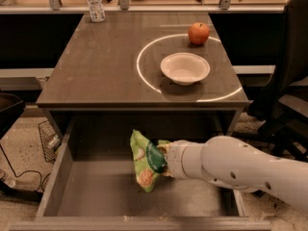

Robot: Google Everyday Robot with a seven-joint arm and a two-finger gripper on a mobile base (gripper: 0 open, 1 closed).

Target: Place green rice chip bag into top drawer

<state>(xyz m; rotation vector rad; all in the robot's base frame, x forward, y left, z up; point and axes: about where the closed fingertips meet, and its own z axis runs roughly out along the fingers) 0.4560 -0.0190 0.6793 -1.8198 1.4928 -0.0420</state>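
The green rice chip bag (146,161) is crinkled and bright green, with a dark green logo patch and pale chip pictures. It stands upright inside the open top drawer (96,194), near the middle, with its lower end at or just above the drawer floor. My gripper (162,160) reaches in from the right on the white arm (231,170) and is opening at the bag's right side. The bag mostly hides the gripper.
On the table top (96,66) above the drawer are a white bowl (185,67), an orange-red round fruit (198,32) and a clear bottle (95,1) at the back left. A dark chair (288,95) stands to the right. A wire basket (48,141) sits on the floor at left.
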